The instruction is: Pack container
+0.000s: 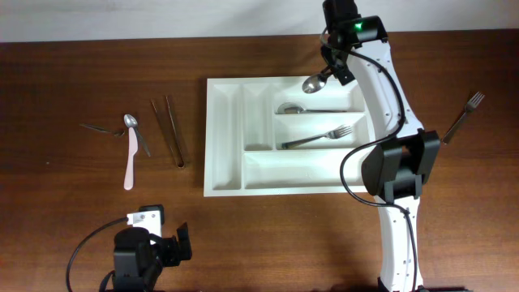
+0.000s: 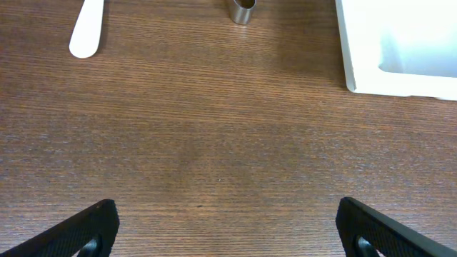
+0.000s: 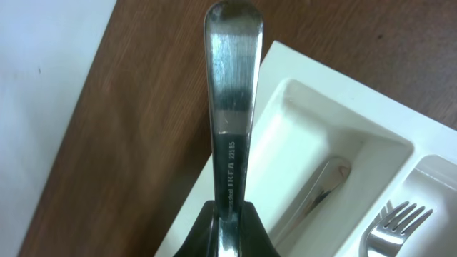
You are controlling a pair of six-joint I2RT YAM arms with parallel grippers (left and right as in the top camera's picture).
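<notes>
- overhead: high up, looking straight down on the whole table (image 1: 81, 49).
- left wrist: low, close over the wood, facing the tray (image 2: 344, 43) corner.
- right wrist: very near, along a spoon (image 3: 232, 107) onto the tray, which all views share.

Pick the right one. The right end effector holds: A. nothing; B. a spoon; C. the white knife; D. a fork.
B: the right end effector is clamped on the metal handle of a spoon, whose bowl shows in the overhead view above the far edge of the container.
</notes>
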